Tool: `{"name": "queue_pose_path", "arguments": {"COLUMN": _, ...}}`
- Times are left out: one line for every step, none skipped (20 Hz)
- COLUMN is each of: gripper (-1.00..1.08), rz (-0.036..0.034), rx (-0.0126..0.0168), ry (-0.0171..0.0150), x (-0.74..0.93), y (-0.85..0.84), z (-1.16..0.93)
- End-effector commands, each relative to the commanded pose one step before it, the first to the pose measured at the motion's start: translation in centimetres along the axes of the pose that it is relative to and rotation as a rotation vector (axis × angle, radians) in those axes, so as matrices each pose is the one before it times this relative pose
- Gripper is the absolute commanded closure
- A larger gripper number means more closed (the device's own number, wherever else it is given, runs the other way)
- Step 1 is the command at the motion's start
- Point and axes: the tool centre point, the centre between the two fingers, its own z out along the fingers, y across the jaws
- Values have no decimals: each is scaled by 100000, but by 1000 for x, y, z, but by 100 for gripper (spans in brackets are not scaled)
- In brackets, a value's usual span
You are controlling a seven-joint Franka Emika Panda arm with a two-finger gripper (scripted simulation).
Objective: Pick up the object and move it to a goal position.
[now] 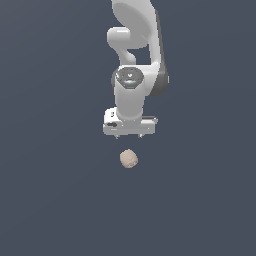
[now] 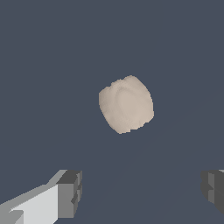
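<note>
While the white arm [image 1: 134, 50] hangs down from above, its gripper [image 1: 129, 136] sits with the two fingers spread wide apart, holding nothing. Through the wrist camera, one dark fingertip [image 2: 70, 192] shows at one edge and the other at the far edge, with plain grey-blue floor [image 1: 50, 200] between them. Just beyond the fingers, apart from them, lies the object [image 1: 129, 159], a small beige lump [image 2: 126, 104] narrower than the gripper, resting on the floor.
</note>
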Motion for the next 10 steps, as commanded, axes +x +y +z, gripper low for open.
{"name": "queue_pose_path", "arguments": {"gripper": -92, "rz": 0, "rx": 0, "ry": 0, "x": 0, "y": 1, "z": 0}}
{"name": "queue_pose_path", "arguments": {"gripper": -92, "rz": 92, "rx": 32, "ry": -1, "x": -5, "y": -5, "z": 2}}
{"name": "queue_pose_path", "arguments": {"gripper": -92, "rz": 312, "rx": 110, "ry": -4, "x": -14, "y": 11, "z": 7}}
{"name": "queue_pose_path", "arguments": {"gripper": -92, "rz": 501, "rx": 175, "ry": -7, "x": -23, "y": 7, "z": 11}}
{"name": "queue_pose_path", "arguments": {"gripper": -92, "rz": 696, "rx": 243, "ry": -10, "x": -32, "y": 8, "z": 14}}
{"name": "queue_pose_path", "arguments": {"gripper": -92, "rz": 900, "rx": 311, "ry": -14, "x": -41, "y": 14, "z": 17}}
{"name": "queue_pose_path", "arguments": {"gripper": -92, "rz": 1060, "rx": 361, "ry": -18, "x": -49, "y": 16, "z": 19}}
{"name": "queue_pose_path", "arguments": {"gripper": -92, "rz": 924, "rx": 309, "ry": -18, "x": -44, "y": 14, "z": 14}}
{"name": "queue_pose_path", "arguments": {"gripper": -92, "rz": 725, "rx": 237, "ry": -16, "x": -35, "y": 12, "z": 8}}
{"name": "queue_pose_path", "arguments": {"gripper": -92, "rz": 522, "rx": 165, "ry": -14, "x": -27, "y": 9, "z": 4}}
